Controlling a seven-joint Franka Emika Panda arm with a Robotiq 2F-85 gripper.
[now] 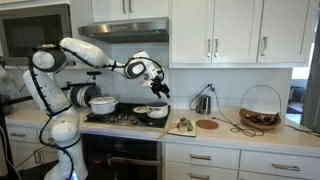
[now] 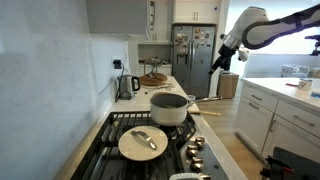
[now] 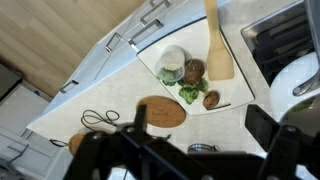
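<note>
Claw [image 1: 157, 86] is spread wide, pinching nothing, up in the air over the stove [image 1: 120, 120] edge. In the wrist view the cutting board [image 3: 230, 90] lies on the tabletop [image 1: 250, 135] right below the claw, carrying vegetables [image 3: 190, 92] and a wooden spatula [image 3: 217, 50]. Round wooden trivet [image 3: 163, 112] is just beside the board. Lidded pan [image 1: 152, 112] and pot [image 1: 102, 104] sit on the stove.

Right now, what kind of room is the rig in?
A home kitchen, most likely: a black gas stove carrying a white pot, white wall cabinets above the counter, and a tall stainless steel fridge at the far end.
</note>
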